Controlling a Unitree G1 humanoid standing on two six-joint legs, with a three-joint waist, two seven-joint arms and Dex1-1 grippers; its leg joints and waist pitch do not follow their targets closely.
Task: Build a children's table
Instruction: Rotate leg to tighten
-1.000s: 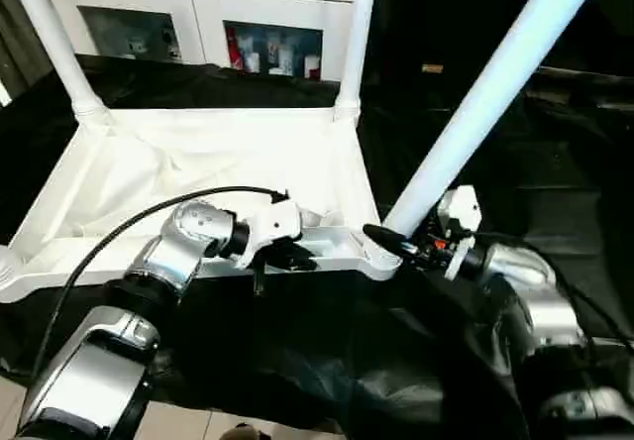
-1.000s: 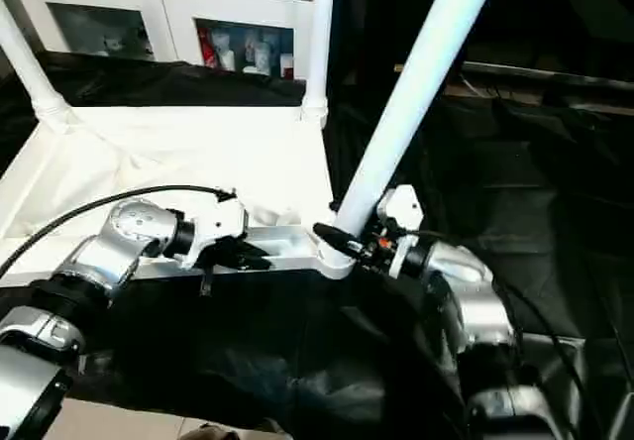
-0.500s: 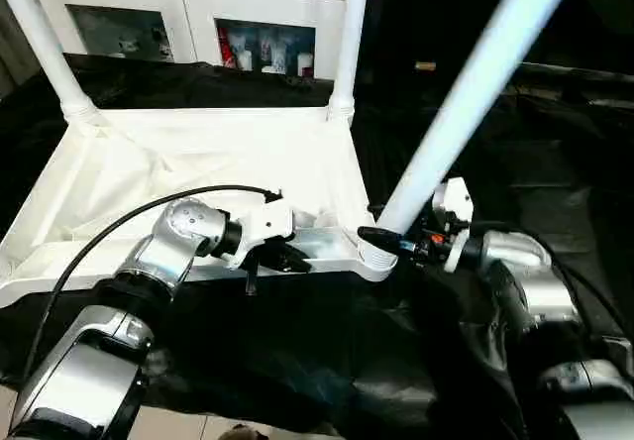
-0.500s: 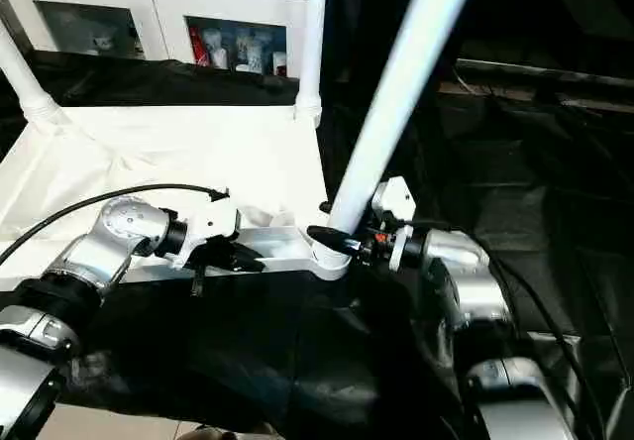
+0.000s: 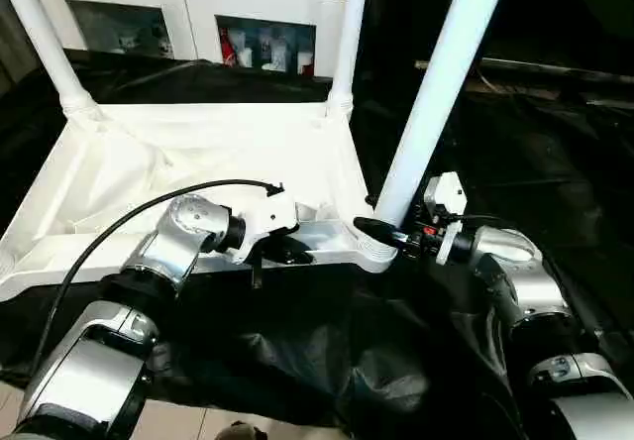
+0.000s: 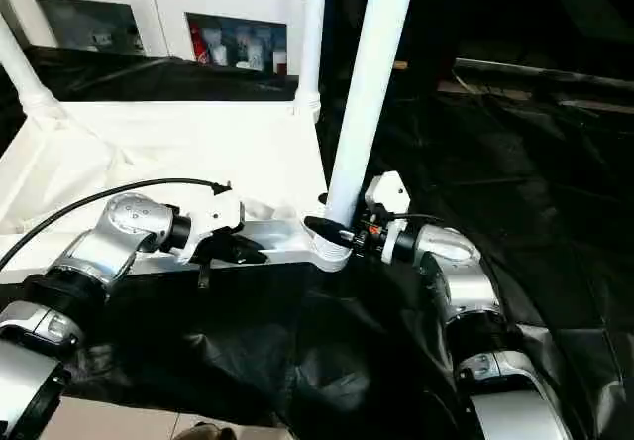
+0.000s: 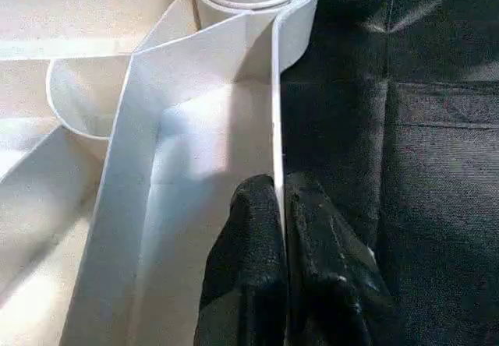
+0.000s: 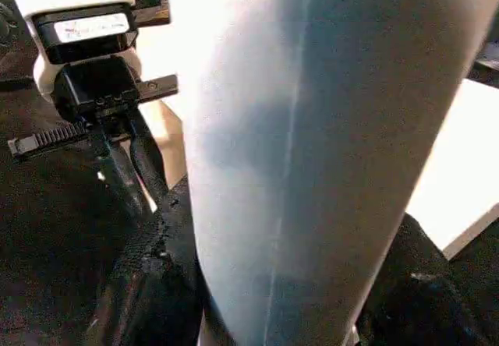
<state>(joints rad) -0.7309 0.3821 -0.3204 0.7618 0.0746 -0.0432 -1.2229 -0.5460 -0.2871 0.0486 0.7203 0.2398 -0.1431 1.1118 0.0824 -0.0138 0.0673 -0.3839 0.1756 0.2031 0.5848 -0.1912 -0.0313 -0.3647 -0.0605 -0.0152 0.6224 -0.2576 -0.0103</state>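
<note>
The white plastic rectangular tabletop [image 5: 198, 158] lies upside down on the black-draped surface [image 5: 515, 143], ribbed underside up, so that its round corner sockets face upward to take the legs; two long white tapered tube legs [image 5: 347, 34] stand in the two far corners, which suggests roughly half the leg-fitting is done. The left gripper [image 7: 282, 229] is pinched almost fully together on the thin near rim of the tabletop, one black finger on each side of the wall; I judge this hold is there to pin the top down and stop it sliding or tipping while force goes into the corner beside it. The right gripper [image 5: 381, 234] is about half open around the base of a third white tube leg [image 5: 436, 83], its fingers on either side of the tube just above the near right corner socket [image 5: 374, 252]; the leg stands close to upright with its foot at the socket; gripping low probably gives the best control for seating it; whether it is fully home I cannot tell.
</note>
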